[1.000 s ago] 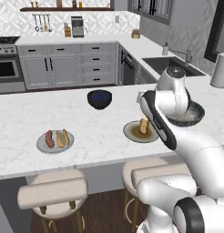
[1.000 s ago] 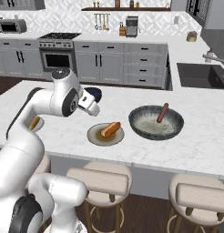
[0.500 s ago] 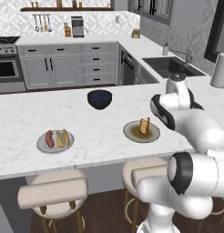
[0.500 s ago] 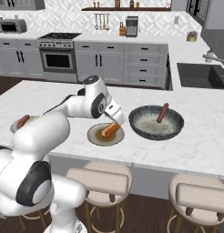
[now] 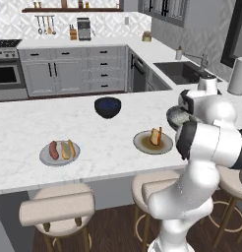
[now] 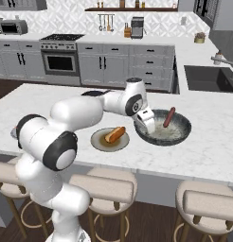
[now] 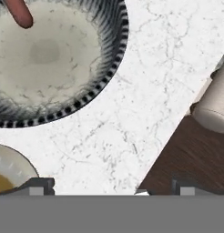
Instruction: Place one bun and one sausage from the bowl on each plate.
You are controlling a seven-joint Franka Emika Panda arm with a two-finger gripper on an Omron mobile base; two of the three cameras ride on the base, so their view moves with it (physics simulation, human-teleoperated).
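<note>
The wide grey bowl [image 6: 181, 133] holds one red-brown sausage [image 6: 169, 116] leaning on its far side. My gripper [image 6: 147, 127] hangs open and empty over the bowl's left rim, between the bowl and the tan-centred plate [image 6: 100, 143]. That plate carries one bun [image 6: 114, 134]. In the hand view the bowl [image 7: 50, 59] and sausage [image 7: 18, 12] lie at the upper left, and the plate's rim [image 7: 11, 166] shows at the lower left. The light grey plate [image 5: 44, 157] holds a sausage [image 5: 53, 150] and a bun [image 5: 69, 148].
A small dark navy bowl [image 5: 107, 107] stands further back on the island. The counter's front edge [image 7: 173, 123] runs close to my hand, with padded stools [image 7: 214, 109] below it. My own arm crosses above the counter left of the bowl.
The arm has swung to the right, from near the dark bowl, past the tan-centred plate, to the wide bowl's rim. The gripper stayed open.
</note>
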